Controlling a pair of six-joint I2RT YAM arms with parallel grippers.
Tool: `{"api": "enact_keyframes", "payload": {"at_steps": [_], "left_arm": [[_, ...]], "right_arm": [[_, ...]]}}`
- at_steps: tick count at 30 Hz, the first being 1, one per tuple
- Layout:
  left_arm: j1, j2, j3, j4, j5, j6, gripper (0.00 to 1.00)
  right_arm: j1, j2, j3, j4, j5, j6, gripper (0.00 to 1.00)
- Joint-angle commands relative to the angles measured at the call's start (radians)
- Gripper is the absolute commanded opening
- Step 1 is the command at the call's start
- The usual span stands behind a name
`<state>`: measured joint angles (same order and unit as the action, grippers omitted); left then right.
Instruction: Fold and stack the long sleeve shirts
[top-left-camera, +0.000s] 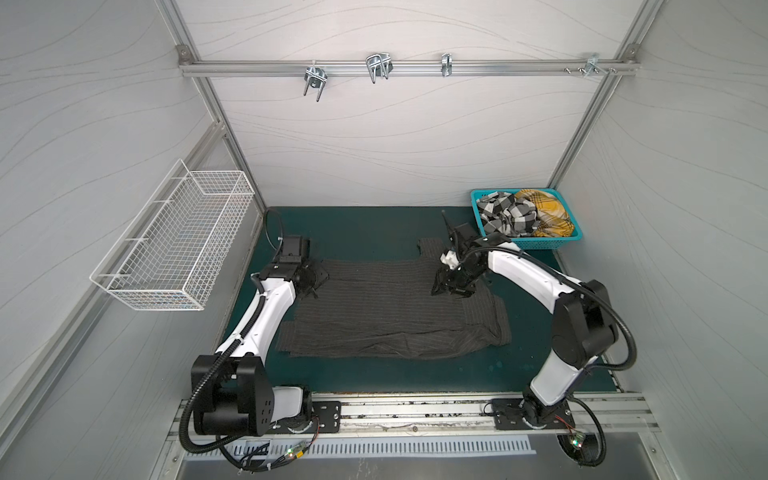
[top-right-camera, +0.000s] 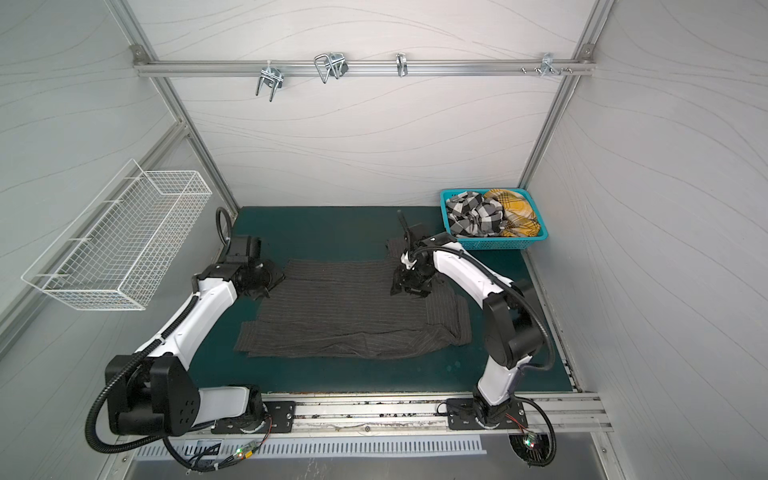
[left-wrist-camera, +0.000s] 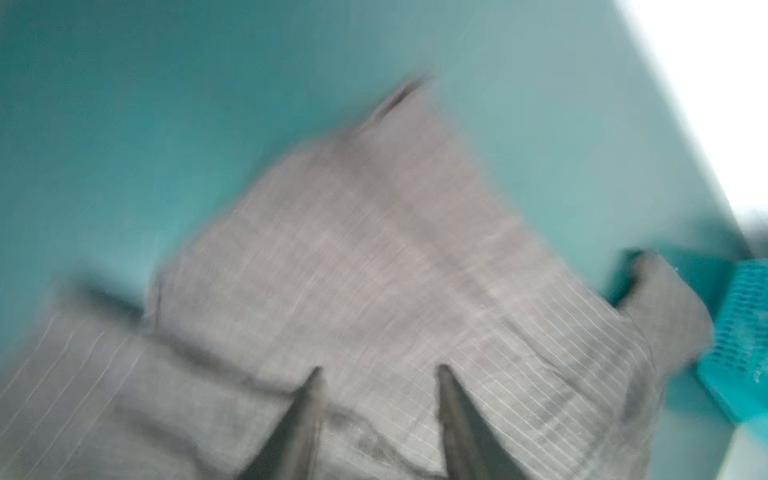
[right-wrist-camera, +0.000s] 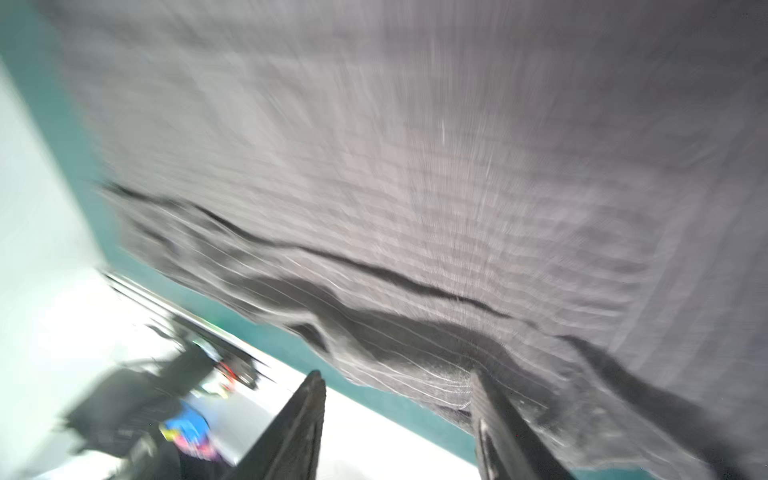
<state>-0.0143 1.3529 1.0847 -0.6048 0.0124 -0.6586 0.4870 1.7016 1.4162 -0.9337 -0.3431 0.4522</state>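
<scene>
The charcoal grey pinstriped shirt (top-left-camera: 386, 316) (top-right-camera: 349, 320) lies spread on the green mat (top-left-camera: 353, 232), with a sleeve folded across its right side. My left gripper (top-left-camera: 312, 281) (left-wrist-camera: 380, 370) is at the shirt's far left corner, its fingers apart over the cloth and holding nothing. My right gripper (top-left-camera: 448, 286) (right-wrist-camera: 397, 374) hangs over the shirt's far right part, jaws apart, both fingers above the cloth. The black-and-white checked shirt (top-left-camera: 505, 216) and the mustard-yellow plaid shirt (top-left-camera: 548, 214) lie crumpled in the teal basket (top-left-camera: 528, 244). Both wrist views are blurred.
The teal basket stands in the mat's far right corner, just behind my right arm. A white wire basket (top-left-camera: 174, 245) hangs on the left wall. Metal hooks (top-left-camera: 378, 68) hang from a rail on the back wall. An aluminium rail (top-left-camera: 415, 409) runs along the mat's near edge.
</scene>
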Motion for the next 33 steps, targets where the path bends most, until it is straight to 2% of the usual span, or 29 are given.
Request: {"api": "enact_keyframes", "payload": {"at_steps": [1,5,9,13,15,18,27,33], "left_arm": [[0.003,0.163,0.183,0.027,-0.067,0.194,0.52],[0.021,0.437,0.466,-0.126,-0.016,0.319,0.51],[0.057,0.64,0.632,-0.171,0.084,0.309,0.52],[0.059,0.773,0.752,-0.206,0.068,0.324,0.53],[0.061,0.828,0.823,-0.237,0.056,0.333,0.5],[0.065,0.884,0.865,-0.264,0.044,0.331,0.46],[0.07,0.96,0.86,-0.268,0.051,0.329,0.44],[0.07,0.983,0.854,-0.297,0.002,0.322,0.42]], "right_arm": [[-0.067,-0.023,0.057,-0.039,0.021,0.038,0.58],[-0.135,0.004,0.109,-0.033,0.007,0.052,0.58],[-0.176,0.01,0.111,-0.013,-0.012,0.065,0.58],[-0.189,0.004,0.088,-0.012,-0.014,0.056,0.58],[-0.197,-0.006,0.065,-0.008,-0.013,0.054,0.58],[-0.21,-0.02,0.027,0.009,-0.016,0.057,0.57],[-0.229,-0.017,0.007,0.018,-0.027,0.052,0.54],[-0.231,-0.02,0.006,0.016,-0.027,0.055,0.53]]}}
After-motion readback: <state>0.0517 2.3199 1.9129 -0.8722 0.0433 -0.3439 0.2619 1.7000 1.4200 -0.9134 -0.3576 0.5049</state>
